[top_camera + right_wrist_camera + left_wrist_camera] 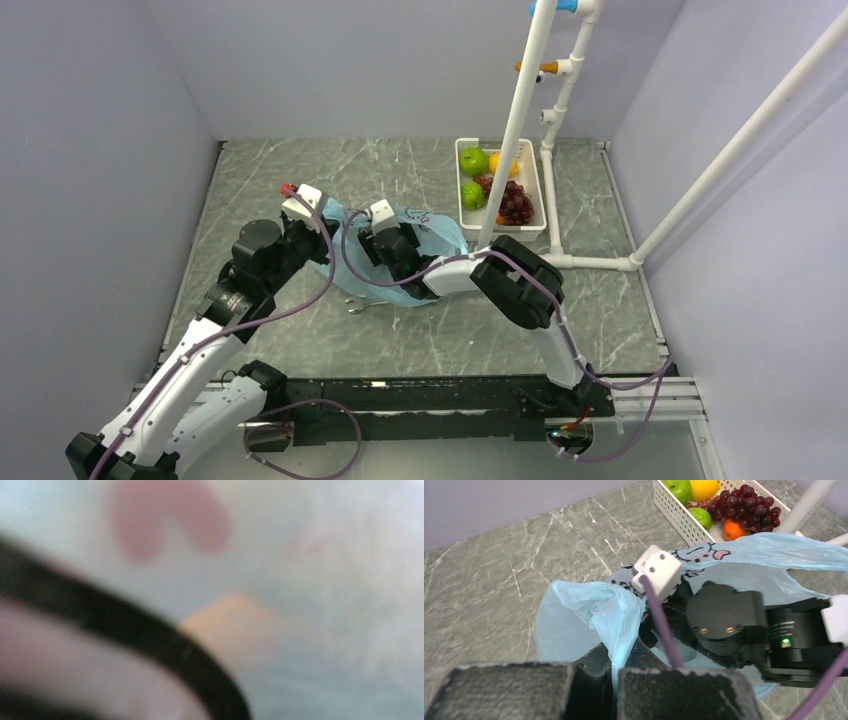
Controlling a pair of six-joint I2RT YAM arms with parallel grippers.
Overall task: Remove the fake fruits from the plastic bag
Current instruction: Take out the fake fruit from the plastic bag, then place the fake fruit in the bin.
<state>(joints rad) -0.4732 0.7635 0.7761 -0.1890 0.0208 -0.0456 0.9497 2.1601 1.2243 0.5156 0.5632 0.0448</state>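
The light blue plastic bag with its pink-and-white cartoon print lies crumpled mid-table. My left gripper is at the bag's left edge. In the left wrist view its fingers are shut on a fold of the bag. My right arm's wrist reaches into the bag's mouth, and it also shows in the left wrist view. Its fingertips are hidden inside the bag. The right wrist view is blurred: blue film, a pink print, and an orange-tan blob that may be a fruit.
A white basket at the back right holds green apples, a yellow fruit, an orange and dark grapes. A white pipe frame stands beside the basket and runs along the right side. Grey walls enclose the table.
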